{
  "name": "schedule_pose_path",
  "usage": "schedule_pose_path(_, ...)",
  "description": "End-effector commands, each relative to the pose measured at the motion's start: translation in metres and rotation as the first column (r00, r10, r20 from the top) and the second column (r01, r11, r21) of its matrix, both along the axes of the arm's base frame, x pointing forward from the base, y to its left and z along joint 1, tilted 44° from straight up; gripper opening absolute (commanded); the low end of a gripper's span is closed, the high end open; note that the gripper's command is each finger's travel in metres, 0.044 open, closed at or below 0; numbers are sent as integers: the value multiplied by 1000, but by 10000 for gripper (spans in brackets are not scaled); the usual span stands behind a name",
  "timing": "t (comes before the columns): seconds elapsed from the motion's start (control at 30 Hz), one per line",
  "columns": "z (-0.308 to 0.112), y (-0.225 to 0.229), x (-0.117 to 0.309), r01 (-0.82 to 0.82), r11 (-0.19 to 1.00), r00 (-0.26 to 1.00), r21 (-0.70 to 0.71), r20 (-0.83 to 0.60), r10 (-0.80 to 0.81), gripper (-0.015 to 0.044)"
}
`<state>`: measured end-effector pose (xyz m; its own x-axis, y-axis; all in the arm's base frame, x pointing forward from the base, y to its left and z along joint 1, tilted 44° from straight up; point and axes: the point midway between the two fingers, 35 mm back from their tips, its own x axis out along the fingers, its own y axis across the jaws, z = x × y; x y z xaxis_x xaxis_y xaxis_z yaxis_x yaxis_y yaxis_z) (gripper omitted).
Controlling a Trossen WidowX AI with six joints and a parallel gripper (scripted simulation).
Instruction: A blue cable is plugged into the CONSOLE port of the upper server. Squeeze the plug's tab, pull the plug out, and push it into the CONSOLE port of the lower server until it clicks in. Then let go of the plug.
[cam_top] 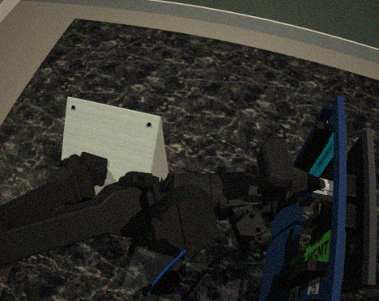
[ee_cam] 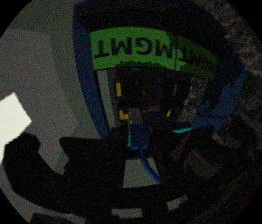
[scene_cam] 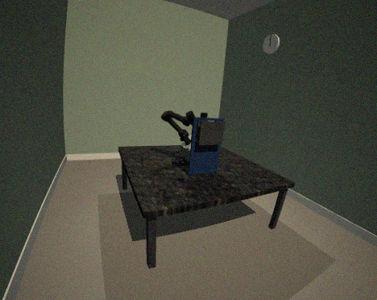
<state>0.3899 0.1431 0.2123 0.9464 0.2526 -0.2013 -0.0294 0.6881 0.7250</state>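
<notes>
The hand (cam_top: 316, 184) (ee_cam: 135, 124) is reaching toward the blue rack (cam_top: 338, 162) (scene_cam: 204, 163) (ee_cam: 84, 75), its fingers standing fairly narrow and gripping the blue plug (ee_cam: 139, 134). In the wrist view the plug is sitting between the dark fingers, its clear end pointing into the rack, and the blue cable (cam_top: 167, 272) (ee_cam: 149, 170) is curving away from its back. Whether the plug is seated in a port is too dark to tell. A green label (cam_top: 318, 248) (ee_cam: 132, 47) reading MGMT is showing upside down above the plug in the wrist view, while a teal label (cam_top: 322, 155) is showing on another part of the rack from the top. The dark arm (cam_top: 70, 216) (scene_cam: 176, 125) is stretching over the counter (cam_top: 171, 73) (scene_cam: 170, 181), partly covering a pale block (cam_top: 110, 125) with two small dark holes. In the exterior view the rack is standing upright on the counter, and the hand is not clearly readable there. A round clock (scene_cam: 271, 43) is hanging on the dark green wall.
</notes>
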Motion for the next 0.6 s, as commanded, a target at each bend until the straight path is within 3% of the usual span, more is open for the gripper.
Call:
schedule_pose_path(0.0,0,0,-3,1,1000,1000,-2,0,-1,0)
schedule_pose_path(0.57,0,-1,-14,1,1000,1000,-2,0,-1,0)
